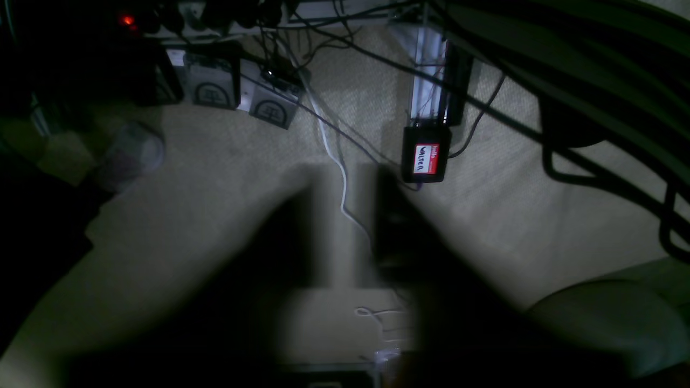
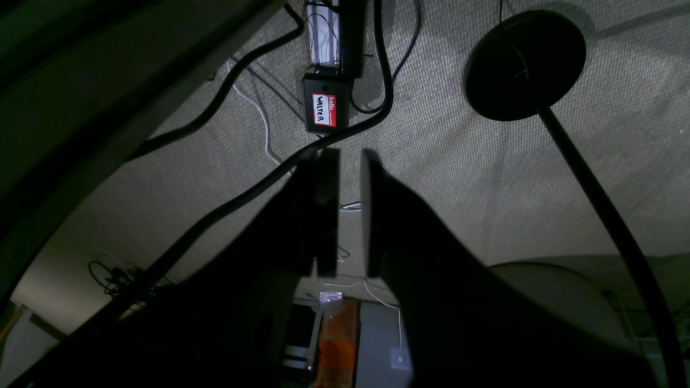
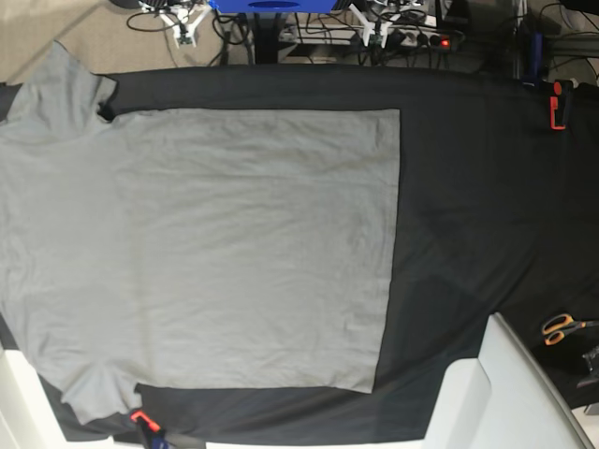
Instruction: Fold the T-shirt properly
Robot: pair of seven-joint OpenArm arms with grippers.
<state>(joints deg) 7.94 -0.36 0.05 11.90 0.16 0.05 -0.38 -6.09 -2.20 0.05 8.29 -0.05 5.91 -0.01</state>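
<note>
The worktop [image 3: 468, 187], draped in black cloth, fills the base view, and the T-shirt [image 3: 215, 253] lies flat and unfolded across its left and middle, hem edge straight toward the centre, one sleeve [image 3: 61, 89] reaching the top-left corner and the other [image 3: 89, 393] at the bottom left. Neither arm shows over the cloth; both wrist cameras look down at carpeted floor [image 2: 485, 161] and cables instead (so the arms appear parked off the worktop).

The left claw [image 1: 345, 231] is a dark blur in its own view; its fingers look pressed together with nothing between them, though the picture is too soft to be sure by sight alone. The right claw [image 2: 350, 210] stands slightly spread, a narrow gap between the pads, holding nothing.

No fold has begun, I judge. To do the first step well, each claw should open before descending, take one layer pair at a sleeve-side corner and a hem corner, lift only enough to clear the cloth, and carry the edge across evenly so the crease runs straight. Pinching the black cloth along with the shirt is the risk. Orange-handled scissors [image 3: 562, 327] lie well apart at the right edge.
</note>
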